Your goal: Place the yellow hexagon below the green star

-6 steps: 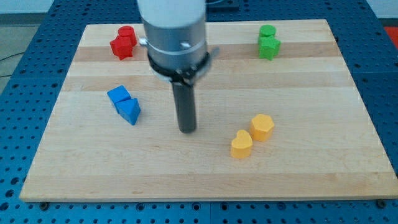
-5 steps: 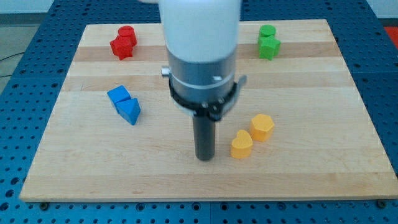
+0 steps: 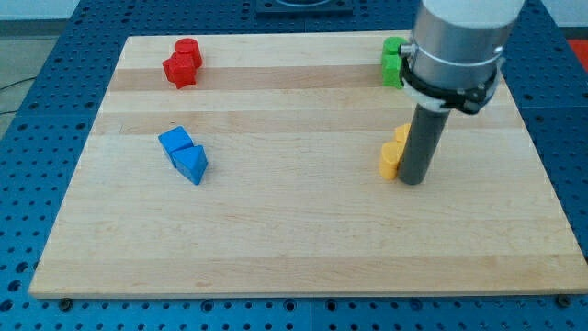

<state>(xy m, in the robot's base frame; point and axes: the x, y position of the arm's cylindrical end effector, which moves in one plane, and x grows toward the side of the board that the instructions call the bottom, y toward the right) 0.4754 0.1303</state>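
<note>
**Tip pressed beside the yellow blocks**

The pale wooden counter (image 3: 276, 230) fills the view. My tip (image 3: 413, 181) sits right of centre, touching two yellow plastic blocks (image 3: 392, 156) on its left; which is the hexagon I cannot tell. The green plastic blocks (image 3: 392, 61), half hidden, lie beyond. I carry no jaws.

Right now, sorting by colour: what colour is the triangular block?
Blue triangular block, plain in the camera view.
</note>
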